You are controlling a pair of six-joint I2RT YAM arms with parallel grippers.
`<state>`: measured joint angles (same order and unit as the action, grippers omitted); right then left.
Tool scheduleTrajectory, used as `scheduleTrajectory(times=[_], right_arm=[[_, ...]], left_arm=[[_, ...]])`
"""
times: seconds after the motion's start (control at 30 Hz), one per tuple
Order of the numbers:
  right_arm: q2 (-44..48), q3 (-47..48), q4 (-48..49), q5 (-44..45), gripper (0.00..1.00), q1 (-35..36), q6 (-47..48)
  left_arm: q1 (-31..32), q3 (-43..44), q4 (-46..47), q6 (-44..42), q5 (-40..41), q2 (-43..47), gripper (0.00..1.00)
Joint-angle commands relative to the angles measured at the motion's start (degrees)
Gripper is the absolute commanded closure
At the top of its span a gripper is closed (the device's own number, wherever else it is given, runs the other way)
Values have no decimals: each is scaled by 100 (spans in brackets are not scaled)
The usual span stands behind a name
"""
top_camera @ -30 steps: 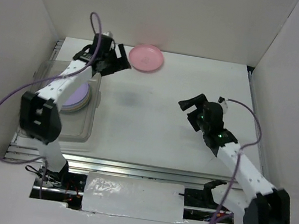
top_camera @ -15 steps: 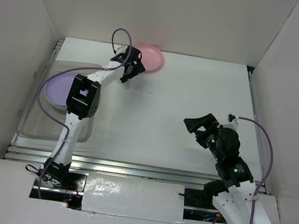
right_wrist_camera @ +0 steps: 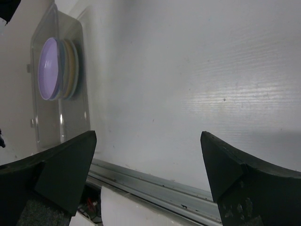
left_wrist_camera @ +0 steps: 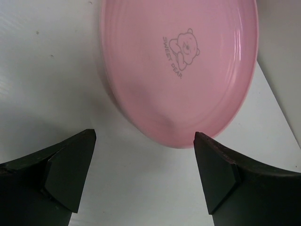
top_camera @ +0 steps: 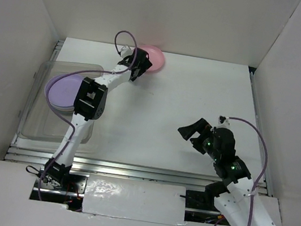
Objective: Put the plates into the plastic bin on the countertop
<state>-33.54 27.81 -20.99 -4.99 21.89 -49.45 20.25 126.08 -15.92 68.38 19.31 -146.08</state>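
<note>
A pink plate (top_camera: 151,59) with a bear print lies on the white countertop (top_camera: 186,101) at the back. It takes up the upper middle of the left wrist view (left_wrist_camera: 181,70). My left gripper (top_camera: 138,66) is open and empty at the plate's near edge; in the left wrist view (left_wrist_camera: 143,141) its fingertips flank the rim. The clear plastic bin (top_camera: 38,127) stands at the left and holds a stack of plates with a purple plate (top_camera: 62,90) on top. The stack also shows in the right wrist view (right_wrist_camera: 56,68). My right gripper (top_camera: 190,132) is open and empty above the front right of the countertop.
White walls (top_camera: 30,19) bound the countertop on three sides. A metal rail (top_camera: 141,172) runs along the front edge and shows in the right wrist view (right_wrist_camera: 155,186). The left arm's purple cable (top_camera: 122,38) arcs above the pink plate.
My left arm has lowered to the pink plate, its gripper now at the rim. My right arm has drawn back toward the front edge.
</note>
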Motion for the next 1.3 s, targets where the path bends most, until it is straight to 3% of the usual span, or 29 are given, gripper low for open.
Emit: scheduleTrajectory(times=[0.0, 0.4, 0.47, 0.57, 0.63, 0.7, 0.87, 0.9, 0.93, 0.97, 1.13, 1.27], right_arm=[[207, 136, 8, -54, 0, 79, 164], [708, 576, -511, -107, 0, 87, 225], [796, 655, -581, -142, 0, 87, 208], [963, 699, -625, -168, 0, 79, 173], [1024, 734, -634, -212, 0, 87, 164], [1069, 813, -695, -213, 0, 87, 155], [1174, 849, -696, -204, 0, 70, 102], [1174, 866, -713, -204, 0, 79, 102], [1200, 875, -722, -204, 0, 79, 85], [1227, 884, -731, -204, 0, 87, 67], [1280, 998, -757, -204, 0, 87, 23], [1306, 1068, -766, -230, 0, 114, -12]], left_arm=[[-30, 101, -148, 220, 520, -105, 1], [-126, 759, -139, -79, 794, -719, 10], [-179, 786, -131, -44, 636, -799, 21], [-258, 673, -122, 26, 539, -843, 26], [-285, 619, -69, -26, 486, -834, 37], [-294, 611, -95, -44, 486, -817, 41], [-267, 312, -69, -106, 477, -589, 75], [-285, 181, -86, -114, 460, -484, 81], [-294, 102, -95, -132, 433, -404, 95], [-294, -91, -130, -141, 442, -325, 100], [-22, -1233, 123, -474, 635, 1009, 100], [330, -1885, 380, -1317, 504, 2413, 100]])
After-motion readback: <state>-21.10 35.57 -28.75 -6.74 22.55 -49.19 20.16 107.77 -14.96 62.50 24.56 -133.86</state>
